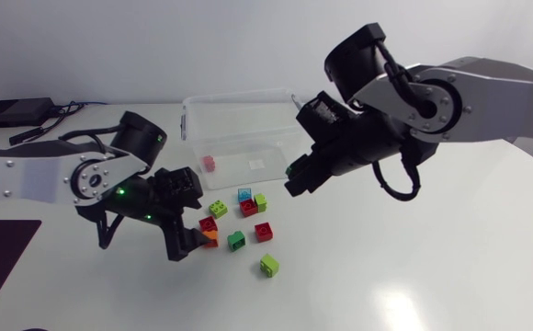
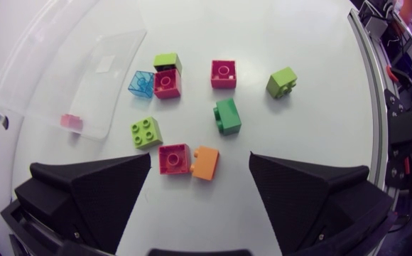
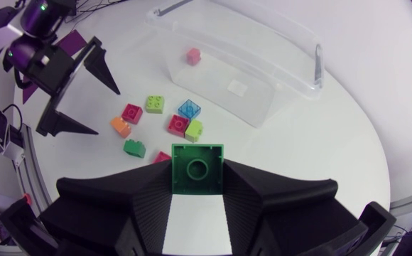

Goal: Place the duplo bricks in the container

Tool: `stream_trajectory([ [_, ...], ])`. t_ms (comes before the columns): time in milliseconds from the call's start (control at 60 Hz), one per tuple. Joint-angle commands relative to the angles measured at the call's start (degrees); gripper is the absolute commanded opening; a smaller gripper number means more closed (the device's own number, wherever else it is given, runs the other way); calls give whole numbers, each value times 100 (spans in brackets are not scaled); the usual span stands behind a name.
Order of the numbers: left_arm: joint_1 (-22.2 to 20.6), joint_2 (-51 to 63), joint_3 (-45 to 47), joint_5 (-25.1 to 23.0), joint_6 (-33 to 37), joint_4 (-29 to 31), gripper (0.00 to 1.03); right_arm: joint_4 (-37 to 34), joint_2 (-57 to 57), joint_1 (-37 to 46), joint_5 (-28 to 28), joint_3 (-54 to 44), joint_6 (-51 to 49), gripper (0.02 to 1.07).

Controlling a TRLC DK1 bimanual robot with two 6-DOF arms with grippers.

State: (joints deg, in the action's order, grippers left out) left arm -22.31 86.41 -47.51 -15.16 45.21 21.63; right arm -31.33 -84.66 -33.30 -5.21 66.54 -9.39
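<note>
The left wrist view shows what the head view hides: the left gripper point(image 2: 200, 169) spread wide above a red brick point(image 2: 173, 158) and an orange brick point(image 2: 205, 163), which touch each other on the table. Beyond them stands the clear container point(image 1: 239, 108), holding one pink brick point(image 1: 209, 164). The right wrist view shows the right gripper point(image 3: 197, 183) clamped on a dark green brick point(image 3: 197, 160) — square, with a round ring on its face.

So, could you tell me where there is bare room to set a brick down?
The container floor is bare beyond the pink brick at one end; so is the table past the lone lime brick. The cluster between is crowded.
</note>
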Motion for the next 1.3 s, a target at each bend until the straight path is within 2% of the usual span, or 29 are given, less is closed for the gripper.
stream_trajectory([
  [0,-11,368,75,-66,287,-132,97,-22,82,43,-59,245,104,33],
  [233,7,816,180,-66,594,-660,96,48,-50,139,-129,658,244,33],
  [517,33,1053,312,-57,911,-704,94,66,-226,201,-226,816,262,33],
  [767,-37,939,532,-66,911,-713,93,75,-305,236,-252,808,236,33],
  [817,-99,948,567,-66,911,-713,90,75,-323,227,-252,799,236,33],
  [933,-204,948,611,-66,893,-695,73,92,-323,227,-252,790,244,33],
  [1200,-274,790,708,-66,867,-695,71,127,-332,227,-252,755,244,33],
  [1283,-274,807,690,-66,849,-704,67,136,-349,227,-252,737,244,33],
])
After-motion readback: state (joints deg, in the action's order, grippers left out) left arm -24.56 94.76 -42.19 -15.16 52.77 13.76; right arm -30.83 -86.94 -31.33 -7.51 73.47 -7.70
